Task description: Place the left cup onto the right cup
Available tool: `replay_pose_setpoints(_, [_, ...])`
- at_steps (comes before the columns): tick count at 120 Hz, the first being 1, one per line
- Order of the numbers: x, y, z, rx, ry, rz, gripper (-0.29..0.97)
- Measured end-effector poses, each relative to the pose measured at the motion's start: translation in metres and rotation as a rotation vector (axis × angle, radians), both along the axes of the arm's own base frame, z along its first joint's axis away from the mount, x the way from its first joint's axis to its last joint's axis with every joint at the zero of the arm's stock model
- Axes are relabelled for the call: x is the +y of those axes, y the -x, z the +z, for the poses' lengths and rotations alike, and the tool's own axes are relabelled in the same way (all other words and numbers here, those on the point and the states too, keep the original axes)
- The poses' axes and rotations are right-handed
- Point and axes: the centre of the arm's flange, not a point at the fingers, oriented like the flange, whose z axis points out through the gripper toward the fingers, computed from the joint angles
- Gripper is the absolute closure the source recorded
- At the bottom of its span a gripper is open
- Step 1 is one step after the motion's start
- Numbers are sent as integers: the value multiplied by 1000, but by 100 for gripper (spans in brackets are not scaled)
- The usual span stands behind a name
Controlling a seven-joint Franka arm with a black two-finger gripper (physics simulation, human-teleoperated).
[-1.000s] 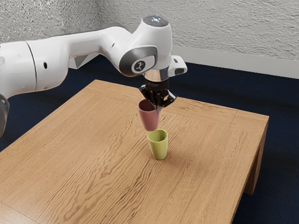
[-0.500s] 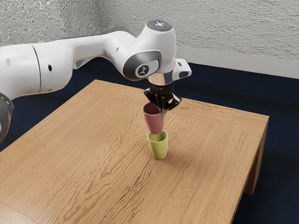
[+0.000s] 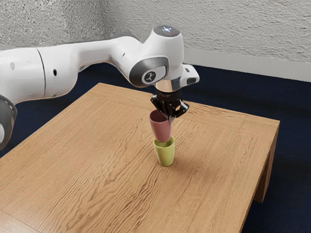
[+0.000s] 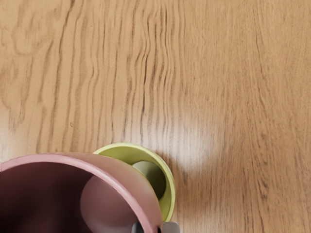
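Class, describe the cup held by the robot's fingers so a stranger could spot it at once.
Find the wooden table and the white arm reaching over it. From the black gripper hangs the pink cup, held by its rim, base at the mouth of the green cup. It alone is pink and off the table.

Pink cup [image 3: 160,127] base inside green cup [image 3: 165,153]

Your exterior view sits beside the arm [image 3: 73,63], raised, looking down across the whole table [image 3: 73,165]. Your wrist view looks straight down from close by. Both share the pink cup [image 3: 160,127] and green cup [image 3: 164,153].
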Motion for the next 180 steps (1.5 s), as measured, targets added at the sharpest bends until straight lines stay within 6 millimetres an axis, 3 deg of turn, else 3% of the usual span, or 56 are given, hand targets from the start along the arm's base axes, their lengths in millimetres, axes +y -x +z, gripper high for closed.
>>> replay_pose_setpoints(76, [1,-7,-23,12,13,7,77])
replay_pose_setpoints(102, [1,-8,-27,16,17,8,36])
replay_pose_setpoints(119, [1,-8,-27,16,18,9,18])
replay_pose_setpoints(144, [2,-8,-27,17,18,9,7])
replay_pose_setpoints(180, [2,-8,-27,17,18,9,2])
